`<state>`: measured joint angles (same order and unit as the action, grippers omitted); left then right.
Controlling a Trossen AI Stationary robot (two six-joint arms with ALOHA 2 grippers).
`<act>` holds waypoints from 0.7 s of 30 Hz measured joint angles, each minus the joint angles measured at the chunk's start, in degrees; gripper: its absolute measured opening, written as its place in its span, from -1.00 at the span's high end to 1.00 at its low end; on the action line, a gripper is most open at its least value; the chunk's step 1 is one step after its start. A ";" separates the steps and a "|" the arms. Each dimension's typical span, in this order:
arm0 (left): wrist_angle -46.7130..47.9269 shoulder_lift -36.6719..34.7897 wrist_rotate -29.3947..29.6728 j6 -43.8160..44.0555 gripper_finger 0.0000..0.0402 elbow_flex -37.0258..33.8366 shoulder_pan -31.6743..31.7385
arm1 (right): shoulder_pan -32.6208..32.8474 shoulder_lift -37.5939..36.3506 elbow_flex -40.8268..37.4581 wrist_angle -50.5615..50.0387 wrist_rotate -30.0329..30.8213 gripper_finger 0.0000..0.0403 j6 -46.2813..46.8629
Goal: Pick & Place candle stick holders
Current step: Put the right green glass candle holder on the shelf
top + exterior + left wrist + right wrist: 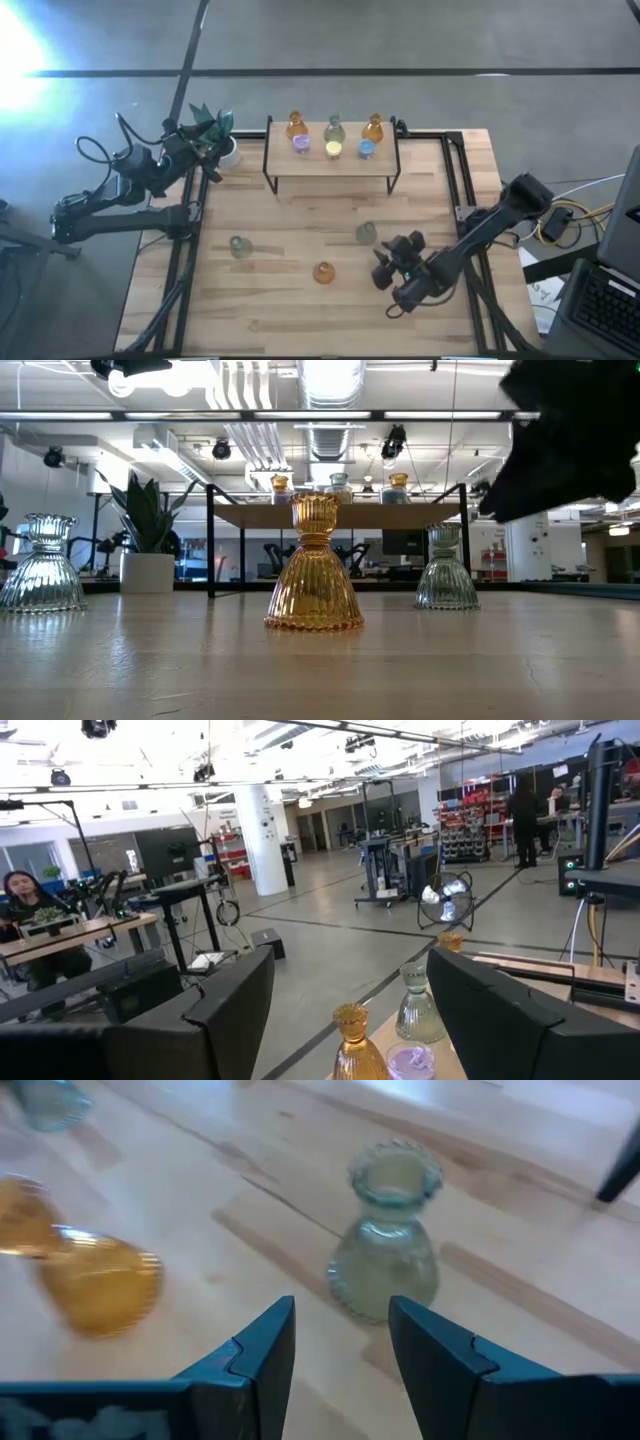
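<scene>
While right gripper [384, 262] hovers, jaws narrowly apart, empty, grey-green holder [366, 233] stands at its 11 o'clock on surface [300, 300]; left gripper [213, 160] wide, empty; six holders on shelf [331, 161].

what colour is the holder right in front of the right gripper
Pale grey-green ribbed glass holder, upright on the table just beyond the open right gripper; the right wrist view shows it best.

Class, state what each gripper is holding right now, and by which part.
Nothing is held. The right gripper has open jaws just short of the grey-green holder; the left gripper, by the shelf, is open and empty.
</scene>
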<state>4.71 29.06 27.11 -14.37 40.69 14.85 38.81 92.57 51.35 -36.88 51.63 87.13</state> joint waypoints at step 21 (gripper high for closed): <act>-0.01 0.01 0.00 1.29 -0.34 0.00 0.02 | -5.36 9.23 -1.86 4.60 3.91 0.00 4.54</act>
<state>4.70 29.07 27.11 -13.08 40.69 14.87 33.45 101.80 49.49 -32.27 55.55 91.67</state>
